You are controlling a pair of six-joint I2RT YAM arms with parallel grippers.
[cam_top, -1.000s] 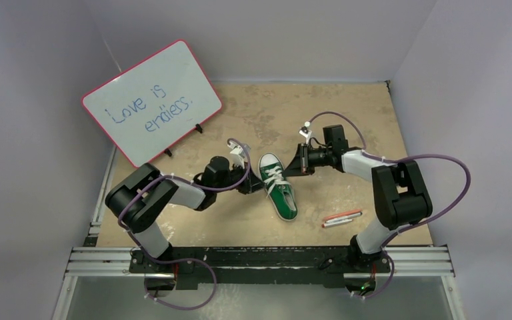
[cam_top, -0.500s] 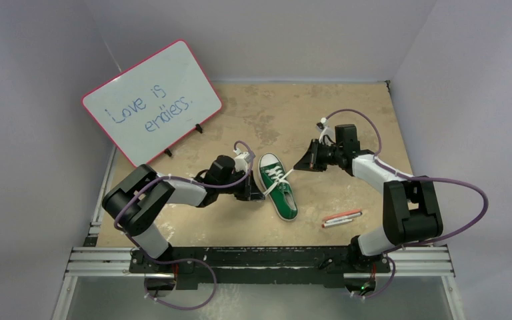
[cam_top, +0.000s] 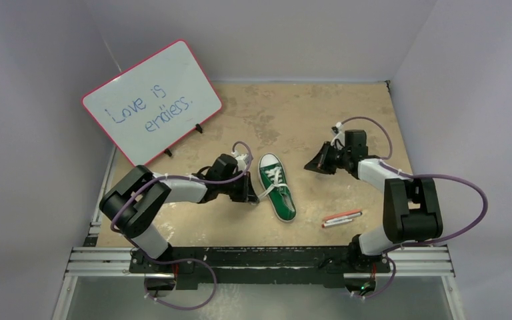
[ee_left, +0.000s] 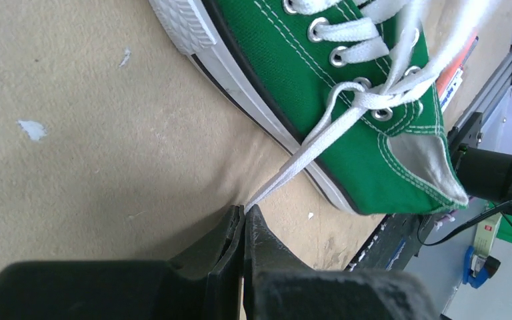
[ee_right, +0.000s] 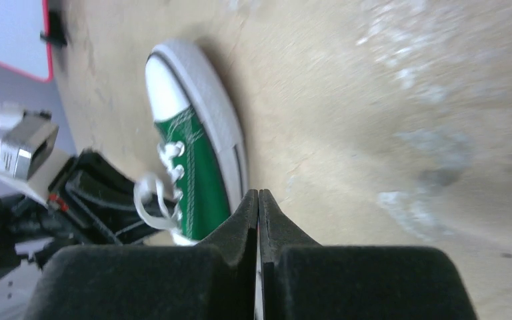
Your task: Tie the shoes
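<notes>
Green canvas and white rubber: the sneaker lies on its sole on the tan table, toe pointing away from the arm bases, with one gripper on each side of it. The left gripper sits low just to the sneaker's left, jaws pressed shut on a loop of white lace that rises in a nearly straight line to the top eyelets. Only the very tip of that loop lies between the fingertips, so I judge a slip the likeliest failure; any sharper tug away from the sneaker could pull it free. The opposite danger is real too, since a small shoe looks light and nothing pins it down. A hard pull may drag or twist the whole sneaker towards the left gripper instead of drawing the lace tight. The right gripper hangs apart to the sneaker's right, jaws closed together, and no lace shows between them (its own view gives bare table, the sneaker and the left gripper). If it has indeed nothing, the lace's other side lies loose — the knot at the top eyelets can't be drawn tight from both sides until that side is found among the crossed loops over the tongue. Three markers lie near the sneaker's heel side, to its right, where a low sweep could knock them.
</notes>
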